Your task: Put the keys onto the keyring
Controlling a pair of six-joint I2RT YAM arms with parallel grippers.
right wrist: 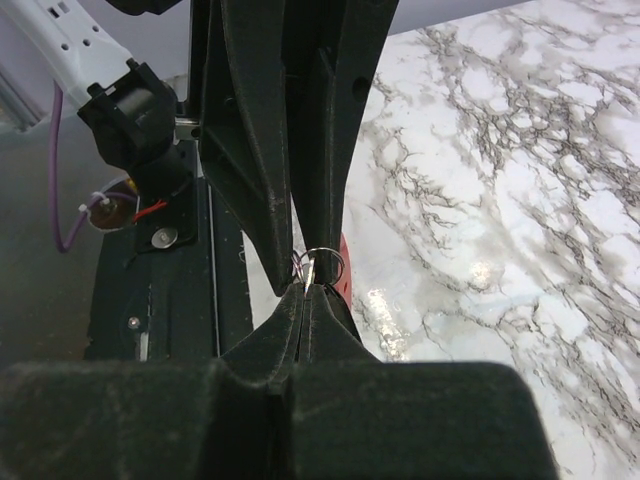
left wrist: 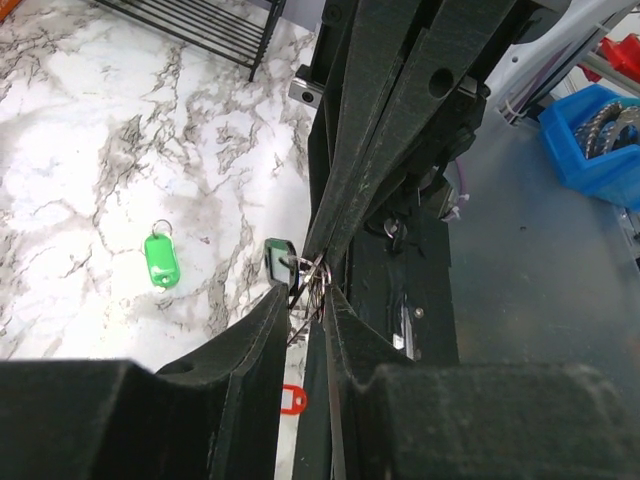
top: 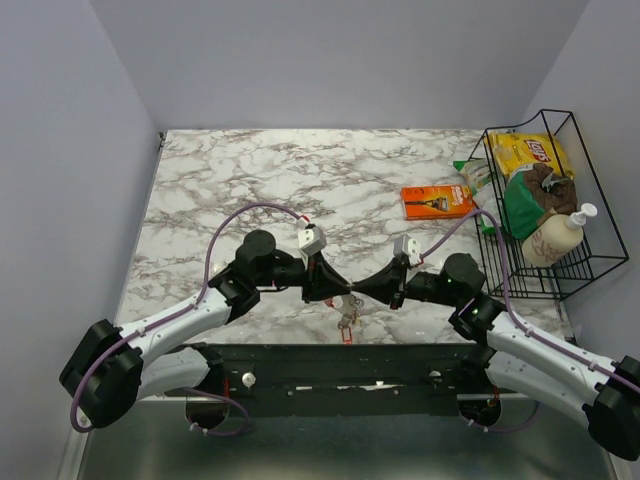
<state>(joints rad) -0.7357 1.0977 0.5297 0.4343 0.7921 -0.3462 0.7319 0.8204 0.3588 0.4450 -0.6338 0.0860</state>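
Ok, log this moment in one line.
left gripper: jaws apart at keyring | right gripper: jaws shut on keyring | green key: loose on table

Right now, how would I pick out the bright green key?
On the marble table, look beside the left gripper in its wrist view. The bright green key lies flat there alone, untouched; the darker green key sits at the fingertips.
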